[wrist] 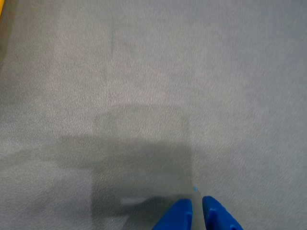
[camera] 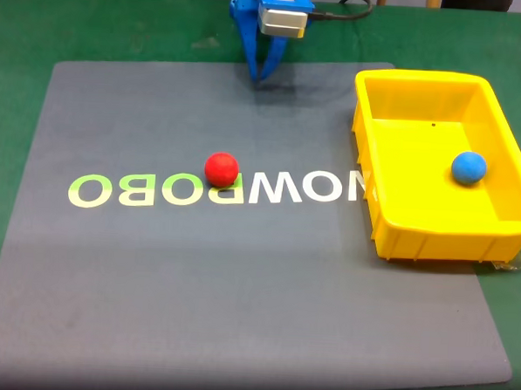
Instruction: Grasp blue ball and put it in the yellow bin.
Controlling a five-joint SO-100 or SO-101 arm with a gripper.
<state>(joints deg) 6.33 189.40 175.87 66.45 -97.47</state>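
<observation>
The blue ball (camera: 469, 167) lies inside the yellow bin (camera: 415, 238) at the right of the fixed view, near the bin's right wall. My blue gripper (camera: 261, 73) hangs at the far edge of the grey mat, well left of the bin, tips pointing down at the mat. In the wrist view the two blue fingertips (wrist: 177, 215) enter from the bottom edge, almost touching, with nothing between them; my gripper (wrist: 197, 211) is shut over bare mat.
A red ball (camera: 221, 169) rests mid-mat on the pale lettering. The grey mat (camera: 194, 288) covers a green table (camera: 16, 25). A black cable runs from the arm at the top. A sliver of yellow shows at the wrist view's top left corner.
</observation>
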